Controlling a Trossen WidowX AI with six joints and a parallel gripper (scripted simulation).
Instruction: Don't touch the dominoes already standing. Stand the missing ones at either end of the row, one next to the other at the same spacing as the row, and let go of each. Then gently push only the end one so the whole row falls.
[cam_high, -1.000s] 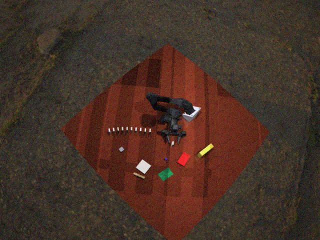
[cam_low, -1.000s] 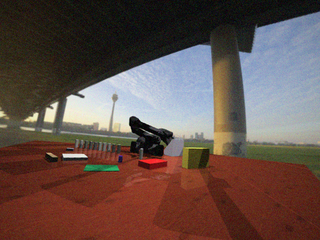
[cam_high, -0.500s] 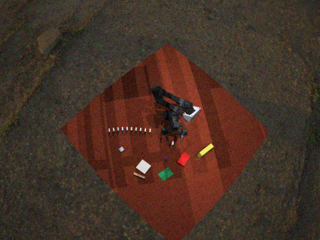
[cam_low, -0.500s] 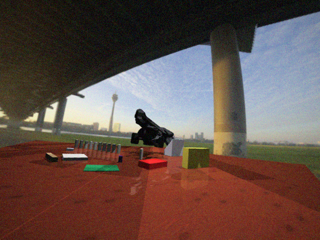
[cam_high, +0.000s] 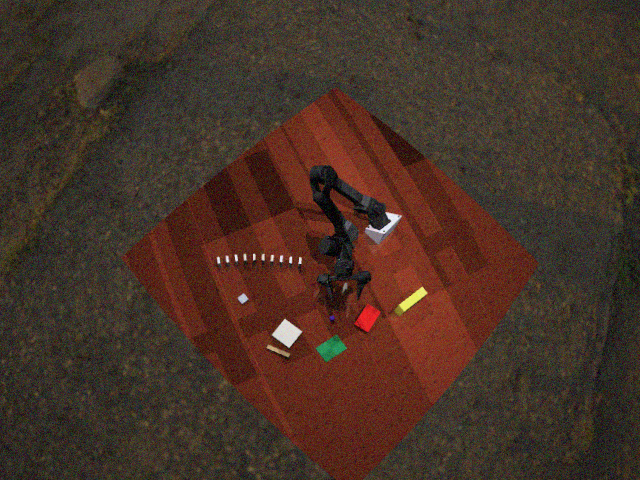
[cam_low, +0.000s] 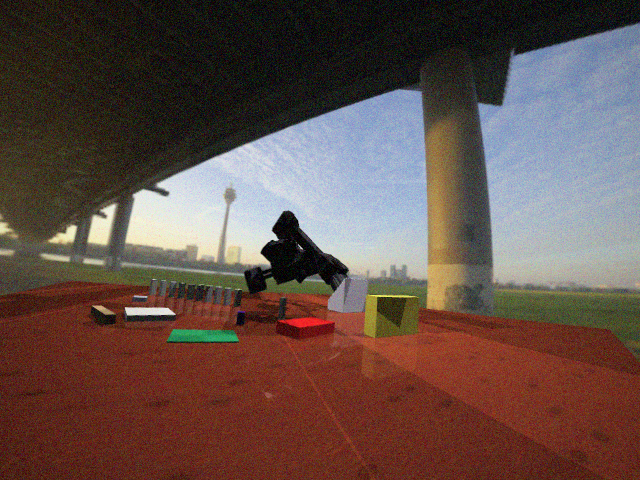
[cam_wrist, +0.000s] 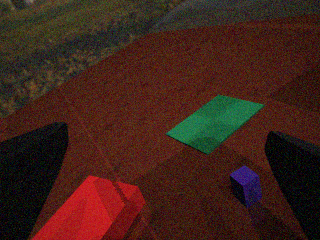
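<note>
A curved row of several standing dominoes (cam_high: 263, 257) (cam_low: 200, 292) runs left of the arm. One separate domino (cam_high: 344, 288) (cam_low: 282, 308) stands upright to the right of the row, apart from it by much more than the row's spacing. My gripper (cam_high: 345, 298) (cam_wrist: 169, 136) is open, its fingers wide apart with nothing between them. In the top view the fingers appear on either side of the separate domino; in the exterior view the arm's end is raised above the table. The separate domino does not show in the wrist view.
A red block (cam_high: 367, 318) (cam_low: 305, 327) (cam_wrist: 82, 212), a green sheet (cam_high: 331, 348) (cam_low: 202, 336) (cam_wrist: 215, 122) and a small purple block (cam_high: 331, 318) (cam_low: 240, 317) (cam_wrist: 246, 186) lie in front. A yellow block (cam_high: 412, 300) (cam_low: 391, 316) is right; a white slab (cam_high: 286, 333) (cam_low: 149, 313) and wooden strip (cam_high: 278, 351) (cam_low: 103, 314) are left.
</note>
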